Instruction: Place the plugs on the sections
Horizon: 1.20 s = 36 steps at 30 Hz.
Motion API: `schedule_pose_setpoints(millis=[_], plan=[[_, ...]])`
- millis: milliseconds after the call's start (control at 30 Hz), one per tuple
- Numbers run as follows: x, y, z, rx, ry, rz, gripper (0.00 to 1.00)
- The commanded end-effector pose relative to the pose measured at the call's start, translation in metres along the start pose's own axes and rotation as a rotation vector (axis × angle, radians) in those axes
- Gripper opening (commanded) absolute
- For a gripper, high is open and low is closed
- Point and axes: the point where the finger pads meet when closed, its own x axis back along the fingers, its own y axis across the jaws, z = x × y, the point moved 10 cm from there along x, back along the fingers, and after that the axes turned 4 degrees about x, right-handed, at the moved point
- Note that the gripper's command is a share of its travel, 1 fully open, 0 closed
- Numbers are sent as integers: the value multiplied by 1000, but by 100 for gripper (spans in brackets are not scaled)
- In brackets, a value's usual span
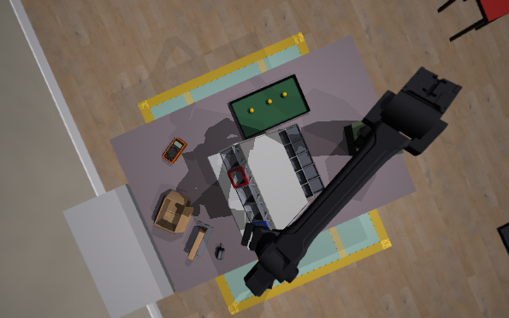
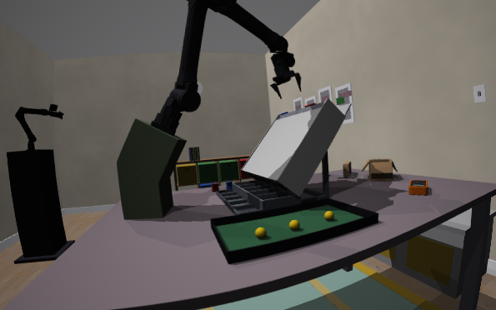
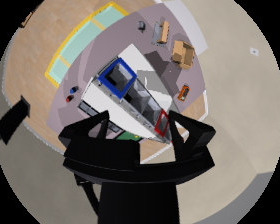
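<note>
Over at the far left, a small dark arm [image 2: 35, 111] sits on a black pedestal [image 2: 37, 204]. Next comes the olive block [image 2: 145, 175] carrying the big arm. Then I spot the red plug [image 2: 215, 187] [image 3: 69, 99] and, near it, the blue plug [image 2: 228, 185] [image 3: 74, 90], both on the table [image 2: 97, 258] [image 3: 58, 112] by the grey sections [image 2: 264, 202]. In front lies the green-lined tray [image 1: 250, 124] [image 2: 235, 239] holding three yellow marbles [image 1: 272, 103] [image 2: 294, 225]. Above the tilted pale cover [image 1: 275, 175] [image 2: 285, 142] hangs the gripper [image 1: 249, 237] [image 2: 291, 95] [image 3: 138, 113], its fingers spread wide with nothing between them. Along the cover's top edge, the blue-banded funnel [image 1: 261, 224] [image 2: 284, 113] [image 3: 110, 88] comes first, the red-banded funnel [image 1: 231, 179] [image 2: 311, 105] [image 3: 159, 122] farther right. Beyond stand an open cardboard box [image 1: 173, 211] [image 2: 381, 171] [image 3: 183, 54] and, rightmost on the tabletop, an orange meter [image 1: 174, 150] [image 2: 418, 187] [image 3: 184, 93].
</note>
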Motion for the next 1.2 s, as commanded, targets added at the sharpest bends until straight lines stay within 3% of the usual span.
schedule_pose_setpoints(millis=[0, 300, 367, 700, 1167], plan=[[4, 0, 37, -162, -17, 10, 100], [-21, 43, 112, -393, 16, -65, 100], [-21, 43, 112, -393, 16, -65, 100], [-47, 96, 178, -618, 54, -132, 100], [-71, 148, 228, -809, 91, -183, 100]])
